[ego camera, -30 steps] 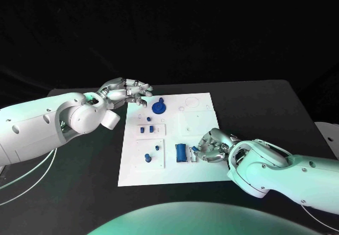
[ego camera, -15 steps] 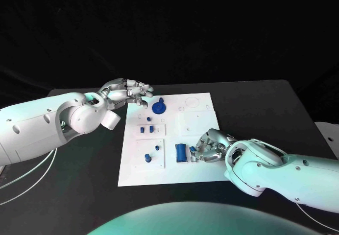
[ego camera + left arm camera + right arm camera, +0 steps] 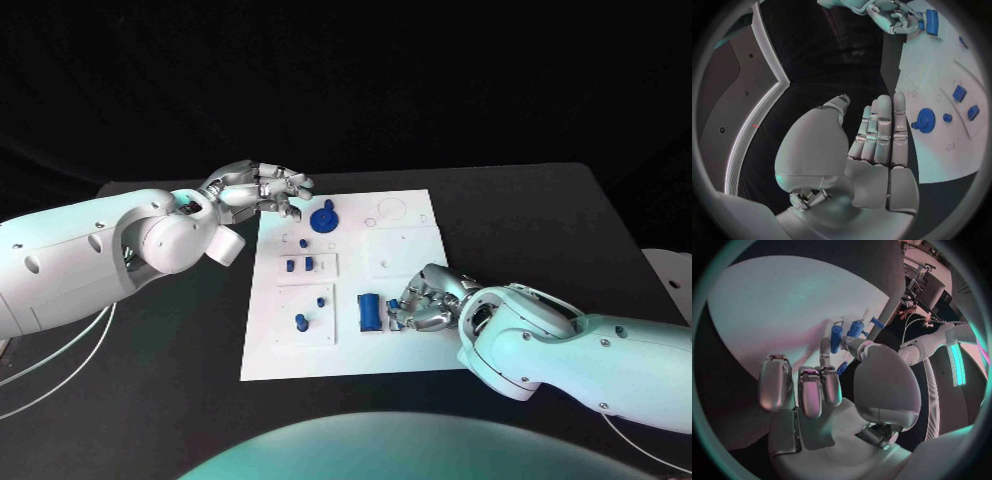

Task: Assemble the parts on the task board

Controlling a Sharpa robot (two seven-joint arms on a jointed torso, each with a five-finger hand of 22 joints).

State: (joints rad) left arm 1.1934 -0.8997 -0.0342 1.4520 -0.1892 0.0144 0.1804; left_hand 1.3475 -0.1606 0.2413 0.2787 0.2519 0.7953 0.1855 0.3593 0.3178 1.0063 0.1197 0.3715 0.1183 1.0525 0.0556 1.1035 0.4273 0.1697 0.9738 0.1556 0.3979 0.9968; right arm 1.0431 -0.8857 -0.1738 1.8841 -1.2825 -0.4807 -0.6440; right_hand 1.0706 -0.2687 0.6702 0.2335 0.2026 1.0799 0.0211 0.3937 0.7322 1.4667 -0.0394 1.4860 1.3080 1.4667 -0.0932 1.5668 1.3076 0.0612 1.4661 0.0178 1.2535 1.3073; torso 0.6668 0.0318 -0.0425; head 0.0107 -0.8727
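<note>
Right hand (image 3: 428, 303) covering part of the white board (image 3: 411, 345), fingertip contact with the blue block (image 3: 371, 312) hidden, small blue pieces' (image 3: 304, 265) shapes too small to tell

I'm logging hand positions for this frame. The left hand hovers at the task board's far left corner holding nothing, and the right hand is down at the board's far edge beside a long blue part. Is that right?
One thing is wrong: the right hand is at the task board's near edge, not its far edge, as the head view shows. The left hand does hover at the far left corner holding nothing, and the long blue part lies beside the right hand.
</note>
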